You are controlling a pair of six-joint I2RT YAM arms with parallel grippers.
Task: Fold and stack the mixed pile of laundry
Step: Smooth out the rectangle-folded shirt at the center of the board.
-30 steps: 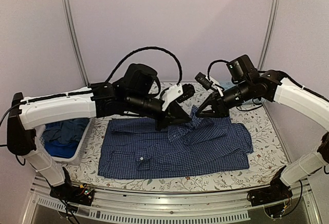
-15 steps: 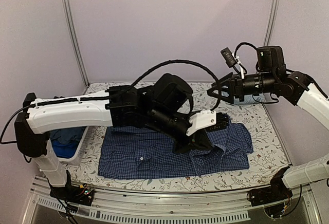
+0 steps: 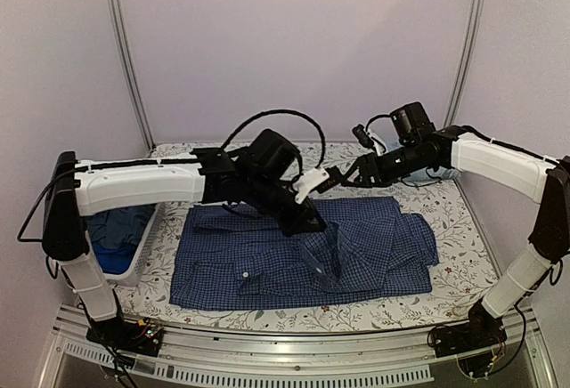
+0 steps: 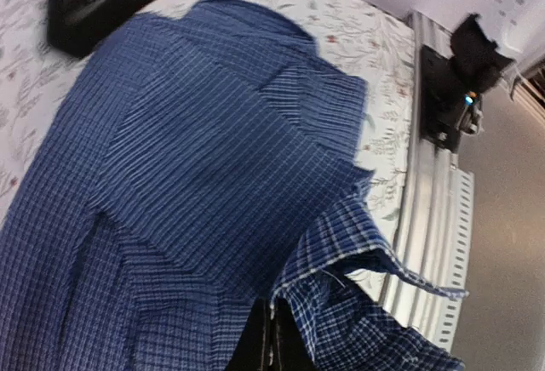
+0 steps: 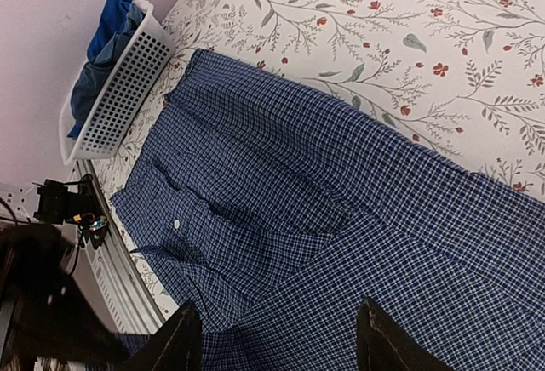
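At the left gripper [image 3: 313, 222], jaws pressed together on a lifted fold of the dark blue checked shirt [image 3: 267, 268], the cloth pulled up into a ridge right under the fingers. Rest of that shirt spread flat on the flowered table cover [image 3: 463, 268], reaching out to both sides of this claw and on towards the near edge.

At the right gripper [image 3: 337, 175], fingers apart and gripping nothing. Hangs just above the shirt's far edge, close beside the left claw without touching it.

Well off to the left claw's left, beyond its own arm: white plastic basket [image 3: 134, 263] with more blue garments [image 3: 111, 232] heaped inside.

Only from the left wrist: left gripper [image 4: 271, 347] at the bottom edge, check cloth [image 4: 196, 158] rising straight into it, a hemmed flap curling away beside it. Past the shirt, the metal edge rail [image 4: 426, 218] and a black arm base [image 4: 464, 77] with a small blue light.

Only from the right wrist: both fingers of the right gripper [image 5: 279, 307] standing wide, bare shirt [image 5: 341, 218] showing between them. Ahead of them a white button [image 5: 176, 224], the basket's [image 5: 119, 99] perforated wall, and the blue garments [image 5: 115, 22] rising above its rim.

Only from overhead: both arms at once, and how near the two claws stand.
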